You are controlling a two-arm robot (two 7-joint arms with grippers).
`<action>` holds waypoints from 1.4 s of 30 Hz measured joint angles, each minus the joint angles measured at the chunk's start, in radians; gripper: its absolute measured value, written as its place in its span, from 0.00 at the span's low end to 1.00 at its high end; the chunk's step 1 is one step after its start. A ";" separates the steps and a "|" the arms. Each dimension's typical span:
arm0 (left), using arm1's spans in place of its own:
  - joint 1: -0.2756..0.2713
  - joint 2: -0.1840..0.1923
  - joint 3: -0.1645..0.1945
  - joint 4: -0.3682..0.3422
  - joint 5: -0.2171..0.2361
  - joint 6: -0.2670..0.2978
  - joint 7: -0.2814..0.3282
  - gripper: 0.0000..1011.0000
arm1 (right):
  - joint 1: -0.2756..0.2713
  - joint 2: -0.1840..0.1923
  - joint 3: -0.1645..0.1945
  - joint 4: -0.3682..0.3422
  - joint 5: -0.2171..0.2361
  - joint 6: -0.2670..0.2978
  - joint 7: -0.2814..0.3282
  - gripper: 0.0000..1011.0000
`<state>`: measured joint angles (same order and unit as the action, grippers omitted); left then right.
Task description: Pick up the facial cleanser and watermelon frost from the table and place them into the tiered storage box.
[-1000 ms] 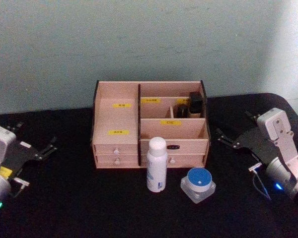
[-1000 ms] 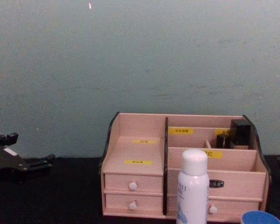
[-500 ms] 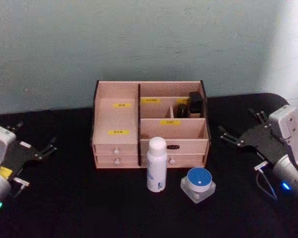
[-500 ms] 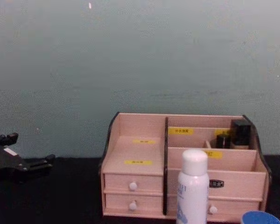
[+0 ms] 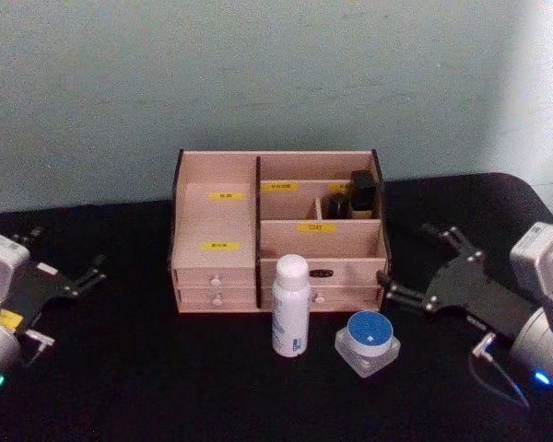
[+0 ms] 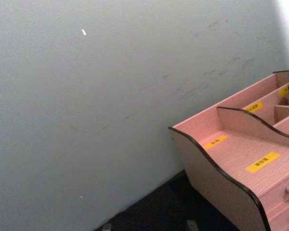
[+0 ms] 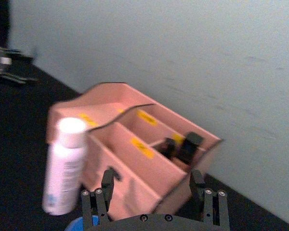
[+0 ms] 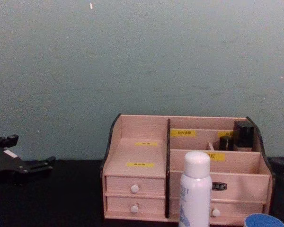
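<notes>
The tiered storage box (image 5: 217,221) stands at the table's middle back against the wall. Just in front of its drawers stands the white facial cleanser (image 5: 291,305), upright. To the right of that bottle sits the blue-lidded watermelon frost (image 5: 369,342). My right gripper (image 5: 417,267) hovers open beside the box's right front corner, just right of and behind the jar, with nothing between its fingers. In the right wrist view its fingertips (image 7: 108,180) frame the box (image 7: 67,113), with the cleanser (image 7: 63,168) to one side and the blue lid (image 7: 79,225) at the edge. My left gripper (image 5: 64,253) rests open at the far left.
Small black bottles (image 5: 361,193) stand in the box's back right compartment. A pale wall rises directly behind the box. The black table (image 5: 147,368) has free room left of the box and along its front. The chest view has the cleanser (image 8: 195,189) before the box (image 8: 139,151).
My right gripper has swung leftward and higher, from the table's right side toward the box's right front corner and the jar. The left arm and the objects have stayed put.
</notes>
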<state>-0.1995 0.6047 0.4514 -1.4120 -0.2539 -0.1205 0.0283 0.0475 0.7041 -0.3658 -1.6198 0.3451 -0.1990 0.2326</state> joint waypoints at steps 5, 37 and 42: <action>0.000 0.000 0.000 0.000 0.000 0.000 0.000 0.99 | -0.012 0.011 -0.017 -0.019 0.019 -0.015 0.090 0.99; 0.000 0.000 0.000 0.000 0.000 0.000 0.000 0.99 | 0.120 -0.151 -0.086 0.132 0.061 0.089 0.325 0.99; 0.000 0.000 0.000 0.000 0.000 0.000 0.000 0.99 | 0.136 -0.174 -0.086 0.155 0.050 0.100 0.331 0.99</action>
<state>-0.1996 0.6047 0.4514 -1.4120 -0.2539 -0.1205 0.0283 0.1837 0.5306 -0.4521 -1.4646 0.3955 -0.0994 0.5633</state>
